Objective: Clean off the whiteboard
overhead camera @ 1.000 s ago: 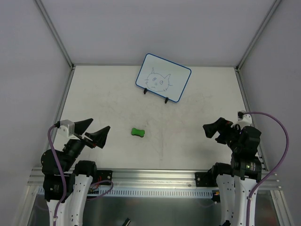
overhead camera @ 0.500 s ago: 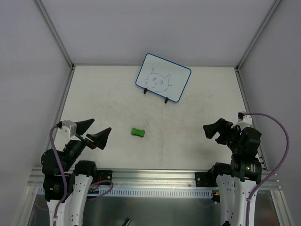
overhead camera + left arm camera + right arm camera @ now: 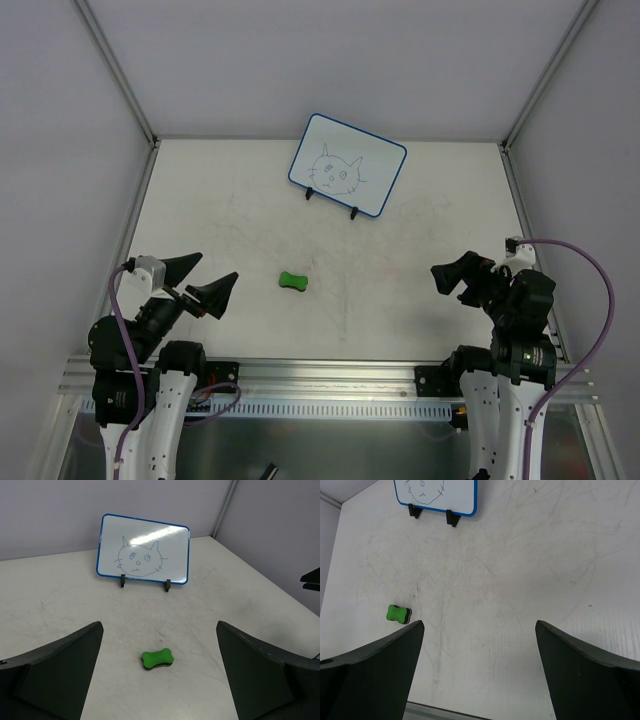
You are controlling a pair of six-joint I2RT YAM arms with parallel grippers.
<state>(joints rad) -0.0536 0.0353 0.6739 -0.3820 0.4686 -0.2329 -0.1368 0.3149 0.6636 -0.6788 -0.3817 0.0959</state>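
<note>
- Green eraser (image 3: 292,282) at 7 o'clock of whiteboard (image 3: 347,178); drawing intact.
- Left hand (image 3: 159,625), right hand (image 3: 479,625): spread wide, empty.
- Step: fetch eraser; nearer left hand should reach toward 3 o'clock.

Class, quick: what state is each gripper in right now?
Left gripper: open, holding nothing.
Right gripper: open, holding nothing.

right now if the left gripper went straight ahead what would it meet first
Probably the whiteboard, ahead of the open left gripper in its wrist view; the green eraser lies nearer but well below. Board height unclear, so it might pass over that to the back wall.
</note>
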